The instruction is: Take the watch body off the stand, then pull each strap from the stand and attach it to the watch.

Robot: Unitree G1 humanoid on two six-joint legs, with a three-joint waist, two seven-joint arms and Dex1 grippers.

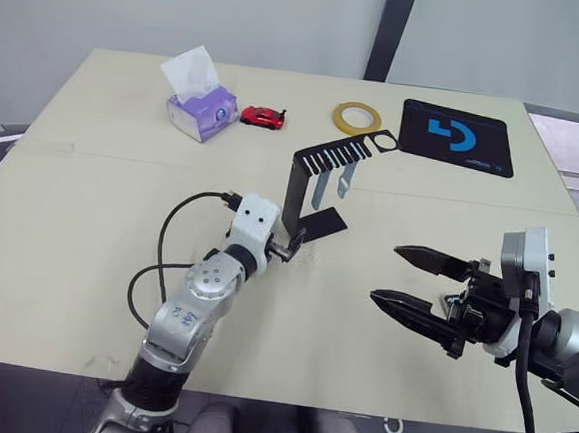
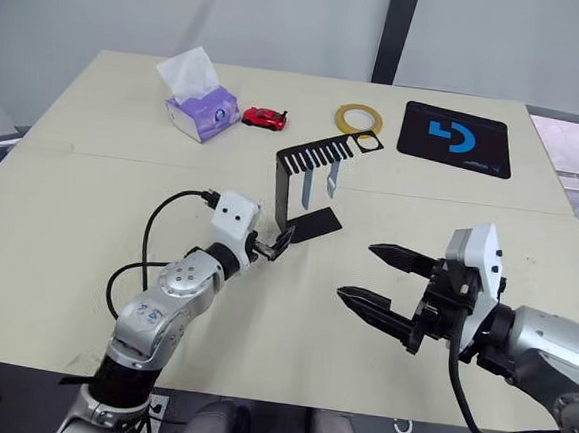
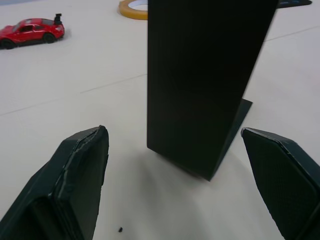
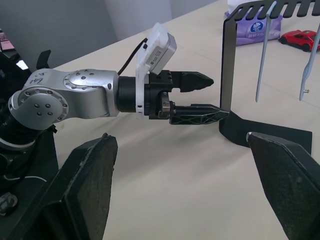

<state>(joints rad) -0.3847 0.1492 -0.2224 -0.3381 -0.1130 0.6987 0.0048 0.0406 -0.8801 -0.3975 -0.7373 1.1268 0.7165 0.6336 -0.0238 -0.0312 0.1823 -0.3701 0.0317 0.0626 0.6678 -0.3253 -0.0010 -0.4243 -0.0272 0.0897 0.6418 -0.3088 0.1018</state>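
Observation:
The black stand point(image 1: 305, 190) rises mid-table, its comb-slotted top bar point(image 1: 340, 153) ending in a round hole point(image 1: 384, 141). Two pale blue-grey straps point(image 1: 320, 189) point(image 1: 347, 179) hang from the bar. The watch body is mostly hidden behind my right gripper. My left gripper point(image 1: 291, 245) is open low at the foot of the stand's post point(image 3: 200, 75). Its fingers point(image 3: 82, 170) are spread either side of the post, not touching it. To the right, my right gripper point(image 1: 385, 274) hovers open and empty, pointing toward the stand and apart from it.
At the back of the cream table point(image 1: 89, 211) lie a purple tissue box point(image 1: 203, 109), a red toy car point(image 1: 262, 117), a yellow tape ring point(image 1: 357, 118) and a black mouse pad with a blue logo point(image 1: 456, 136). A black cable point(image 1: 167, 237) loops off my left wrist.

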